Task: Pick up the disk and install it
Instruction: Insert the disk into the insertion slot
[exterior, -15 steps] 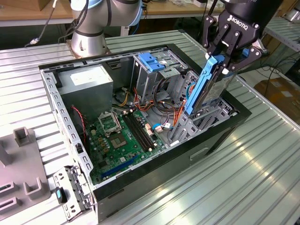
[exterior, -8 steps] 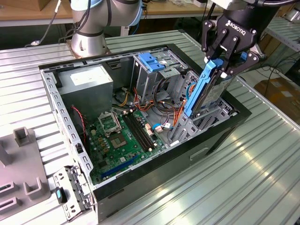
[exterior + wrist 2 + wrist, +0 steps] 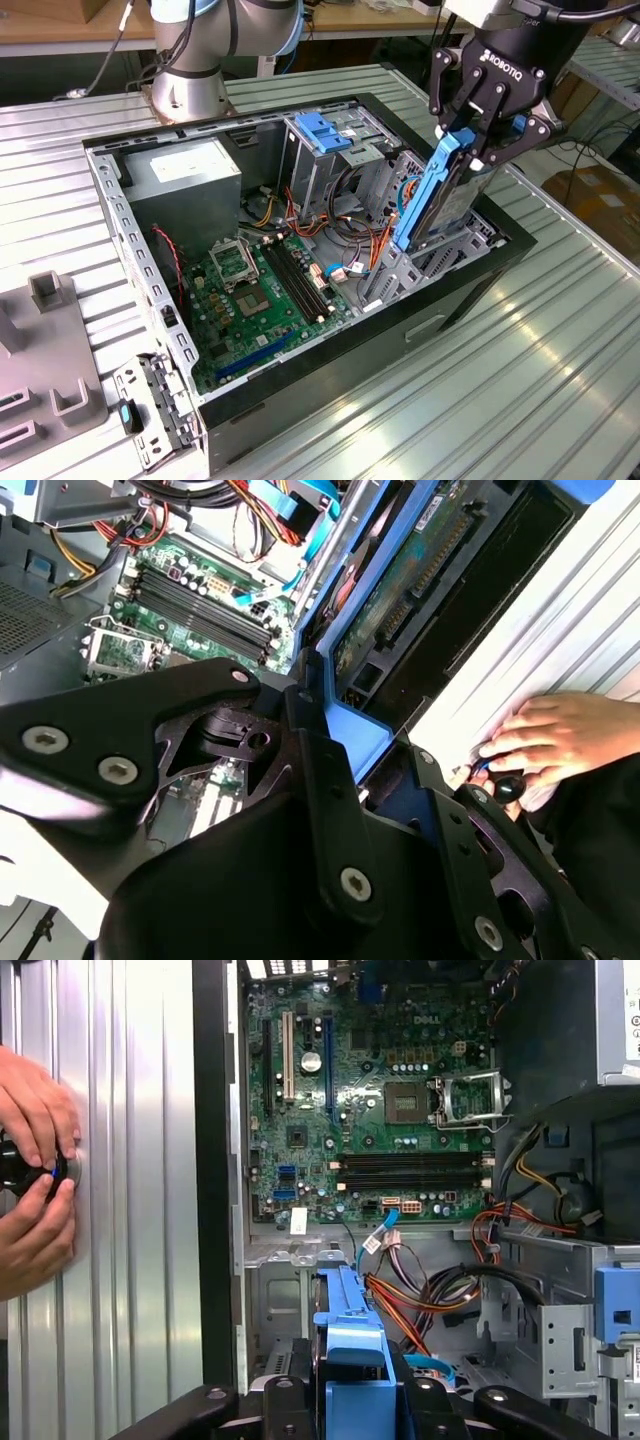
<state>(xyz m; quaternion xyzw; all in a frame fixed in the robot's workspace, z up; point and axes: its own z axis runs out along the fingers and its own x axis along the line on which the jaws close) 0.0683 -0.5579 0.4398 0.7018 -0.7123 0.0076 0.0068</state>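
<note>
My gripper [image 3: 478,150] is shut on the disk [image 3: 440,195], a flat drive with blue plastic side rails. I hold it edge-up and tilted over the open computer case [image 3: 120,220], at the exterior view's right. Its lower end reaches into the metal drive bay [image 3: 470,245] beside the cables. In the second wrist view the disk [image 3: 400,590] shows its green circuit-board underside, and the black fingers [image 3: 310,750] clamp its blue rail. In the first wrist view the disk's blue rail [image 3: 350,1350] runs out from between the fingers [image 3: 285,1400] toward the motherboard [image 3: 370,1110].
A grey power-supply box [image 3: 185,170] sits in the case's far corner. A metal cage with a blue latch [image 3: 325,130] stands mid-case, with orange and red cables [image 3: 375,240] beside the bay. A person's hands [image 3: 35,1170] rest on the ribbed table outside the case. A grey fixture [image 3: 50,350] lies at the exterior view's left.
</note>
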